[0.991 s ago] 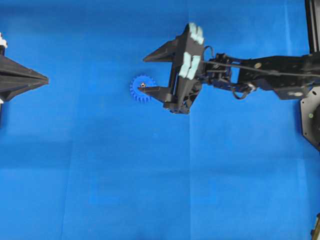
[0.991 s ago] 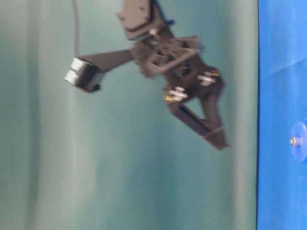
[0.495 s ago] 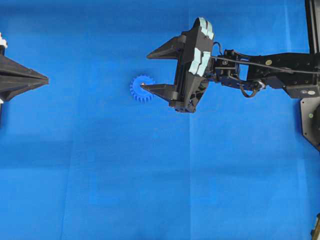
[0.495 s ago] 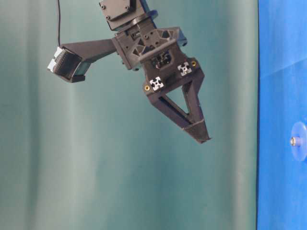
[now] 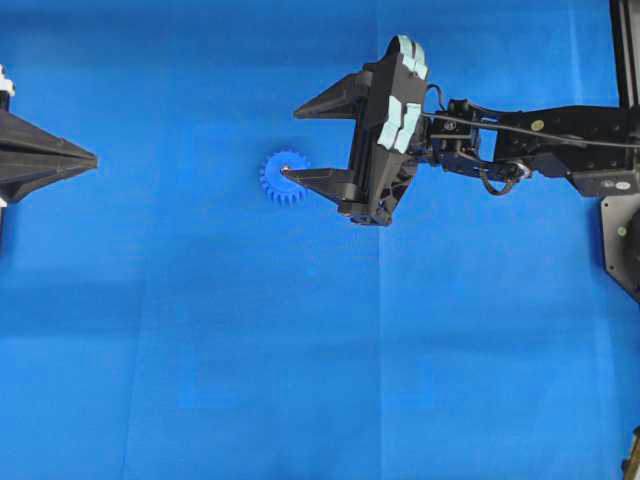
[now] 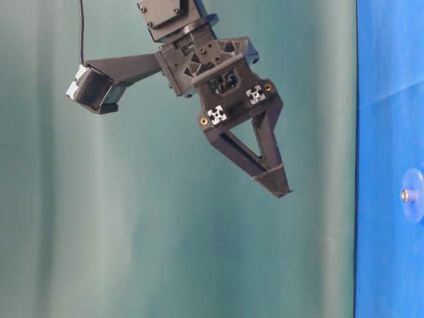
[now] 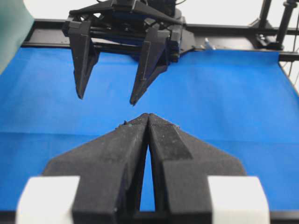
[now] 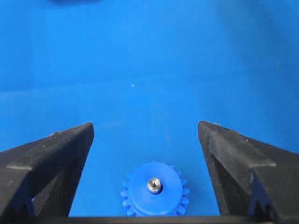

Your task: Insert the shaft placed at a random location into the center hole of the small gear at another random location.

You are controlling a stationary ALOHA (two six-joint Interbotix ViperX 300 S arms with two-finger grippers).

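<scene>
A: What is seen nearest in the right wrist view?

B: The right gripper (image 8: 145, 135) is shown with its two matte black, wedge-shaped jaws spread wide apart, nothing held between them. Just beyond, the small gear (image 8: 154, 196) is seen lying flat on the blue cloth of the tabletop (image 8: 140, 60). It is bright blue smooth plastic, round, with short blunt teeth around its rim.

A: And the shaft?

B: The shaft (image 8: 154, 185) is seen end-on as a small shiny grey metal dot standing in the centre of the gear, where the center hole is filled by it.

A: How is this laid out from above?

B: In the overhead view the gear (image 5: 281, 178) is placed near the middle of the tabletop, with one tapered black jaw tip of the right gripper (image 5: 290, 142) seen over its centre; whether they touch cannot be told.

A: What is found farther off?

B: The left gripper (image 5: 92, 158) is seen well apart at the left edge, its pointed black jaws pressed together on nothing. The cloth is marked by faint fold creases.
</scene>
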